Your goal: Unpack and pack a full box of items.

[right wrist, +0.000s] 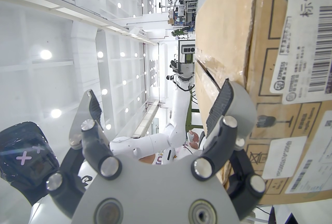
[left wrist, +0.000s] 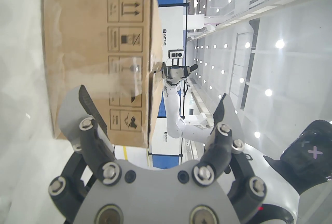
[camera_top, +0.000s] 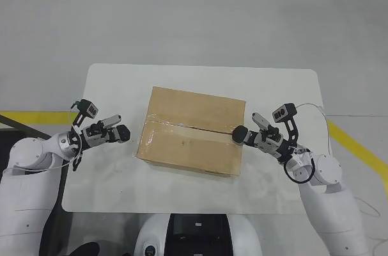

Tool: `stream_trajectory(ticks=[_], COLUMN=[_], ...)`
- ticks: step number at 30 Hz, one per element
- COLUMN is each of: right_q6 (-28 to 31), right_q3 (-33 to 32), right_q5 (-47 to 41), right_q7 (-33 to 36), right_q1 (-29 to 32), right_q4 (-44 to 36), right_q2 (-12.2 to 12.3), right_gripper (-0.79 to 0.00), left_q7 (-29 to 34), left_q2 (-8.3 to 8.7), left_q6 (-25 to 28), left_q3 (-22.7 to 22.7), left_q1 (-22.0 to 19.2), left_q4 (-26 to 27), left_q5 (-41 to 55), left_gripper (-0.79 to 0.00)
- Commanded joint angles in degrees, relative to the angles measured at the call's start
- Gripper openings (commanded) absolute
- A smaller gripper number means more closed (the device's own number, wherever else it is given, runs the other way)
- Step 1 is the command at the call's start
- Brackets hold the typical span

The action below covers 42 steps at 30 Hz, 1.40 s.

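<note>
A brown cardboard box (camera_top: pixel 191 130) sits closed in the middle of the white table (camera_top: pixel 117 89), its top flaps meeting at a taped seam. My left gripper (camera_top: pixel 119 133) hovers a short way off the box's left side, open, nothing between its fingers (left wrist: pixel 89 108). The box's printed side (left wrist: pixel 98 59) faces it. My right gripper (camera_top: pixel 240 135) is at the box's right side near the top edge, open, one finger pad (right wrist: pixel 220 103) close against the labelled side (right wrist: pixel 293 79). The far arm's gripper (left wrist: pixel 176 70) shows beyond the box.
Bare tabletop surrounds the box on all sides, with the widest strips at the left and right. A yellow floor line (camera_top: pixel 360 150) runs past the table's right edge. A dark object (camera_top: pixel 2 137) stands on the floor at the left.
</note>
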<state>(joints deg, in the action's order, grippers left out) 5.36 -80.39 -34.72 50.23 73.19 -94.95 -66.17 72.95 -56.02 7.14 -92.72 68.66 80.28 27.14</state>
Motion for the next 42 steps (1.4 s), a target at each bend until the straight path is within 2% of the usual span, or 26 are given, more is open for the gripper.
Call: stream_trajectory(ticks=[1, 5, 11, 28, 35, 42], right_q6=[0.0, 0.0, 0.0, 0.0, 0.0, 0.0], right_q3=[0.0, 0.0, 0.0, 0.0, 0.0, 0.0], right_q5=[0.0, 0.0, 0.0, 0.0, 0.0, 0.0], right_q7=[0.0, 0.0, 0.0, 0.0, 0.0, 0.0], right_q1=[0.0, 0.0, 0.0, 0.0, 0.0, 0.0], right_q4=[0.0, 0.0, 0.0, 0.0, 0.0, 0.0], right_q2=[0.0, 0.0, 0.0, 0.0, 0.0, 0.0], right_gripper=[0.0, 0.0, 0.0, 0.0, 0.0, 0.0], left_q7=[-1.0, -4.9, -10.5, -14.3, -13.7, -13.7], left_q2=[0.01, -0.41, -1.19, -2.91, -3.28, -3.27], left_q6=[1.1, 2.1, 4.9, 5.6, 5.0, 4.8], left_q3=[0.6, 3.0, 6.5, 12.4, 12.6, 10.9], left_q1=[1.1, 1.4, -0.3, -5.1, -6.4, -7.7], left_q4=[0.1, -1.5, -4.1, -9.8, -9.9, -7.5], left_q5=[-1.3, -1.7, -1.9, 4.6, 8.8, 12.2], left_gripper=[0.0, 0.0, 0.0, 0.0, 0.0, 0.0])
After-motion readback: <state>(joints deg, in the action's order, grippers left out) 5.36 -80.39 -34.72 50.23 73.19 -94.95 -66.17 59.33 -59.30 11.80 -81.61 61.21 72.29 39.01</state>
